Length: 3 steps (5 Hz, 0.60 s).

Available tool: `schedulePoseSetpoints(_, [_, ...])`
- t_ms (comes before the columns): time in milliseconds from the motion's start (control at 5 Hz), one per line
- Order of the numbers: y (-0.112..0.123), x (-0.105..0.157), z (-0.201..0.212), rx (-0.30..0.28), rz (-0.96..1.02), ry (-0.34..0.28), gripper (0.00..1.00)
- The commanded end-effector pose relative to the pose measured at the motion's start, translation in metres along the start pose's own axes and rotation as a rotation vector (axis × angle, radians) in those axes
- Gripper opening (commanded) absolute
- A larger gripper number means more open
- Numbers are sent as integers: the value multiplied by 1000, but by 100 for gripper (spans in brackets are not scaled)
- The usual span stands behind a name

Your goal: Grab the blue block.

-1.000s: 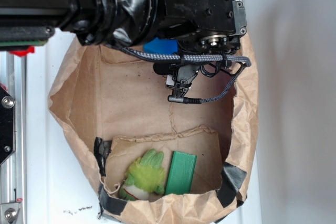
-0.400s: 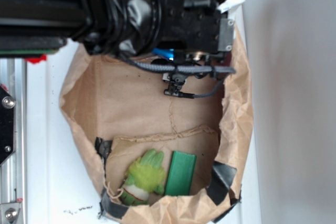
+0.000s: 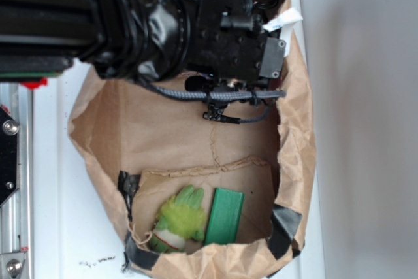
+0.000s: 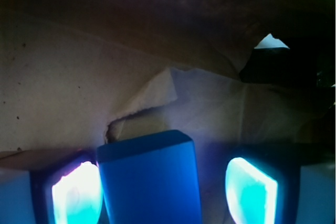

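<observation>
The blue block [image 4: 149, 179] is between our jaws [image 4: 163, 192] in the wrist view. It lies on the brown paper floor of the bag [image 3: 163, 135], at the far end under the arm [image 3: 163, 24], so in the exterior view we cannot see it at all. The two glowing pads [image 4: 77, 192] stand on each side of the block. The left pad is very near its side, and on the right a dark gap is open between block and pad. So the jaws are open, placed around the block, and they hold nothing yet as far as we can judge.

We think the approach is done: the jaws are low and the block is in the middle between them. What is left is to close on it and to lift it out of the bag.

Compared with one second ago, the arm has gone deeper into the bag. Then a piece of blue was visible under the wrist; now the black body covers it fully. The green block [image 3: 224, 216] and the fluffy green toy [image 3: 179, 220] at the near end have not moved.
</observation>
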<state>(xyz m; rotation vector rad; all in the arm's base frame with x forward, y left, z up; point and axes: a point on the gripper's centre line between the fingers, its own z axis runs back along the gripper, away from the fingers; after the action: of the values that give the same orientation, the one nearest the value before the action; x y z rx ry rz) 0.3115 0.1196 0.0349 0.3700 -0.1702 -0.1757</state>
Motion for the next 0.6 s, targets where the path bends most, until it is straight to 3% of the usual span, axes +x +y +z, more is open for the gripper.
schedulePoseSetpoints(0, [7,10,7,-4,19,-27,0])
schedulePoseSetpoints(400, [6,13,17,-26,53,-31,0])
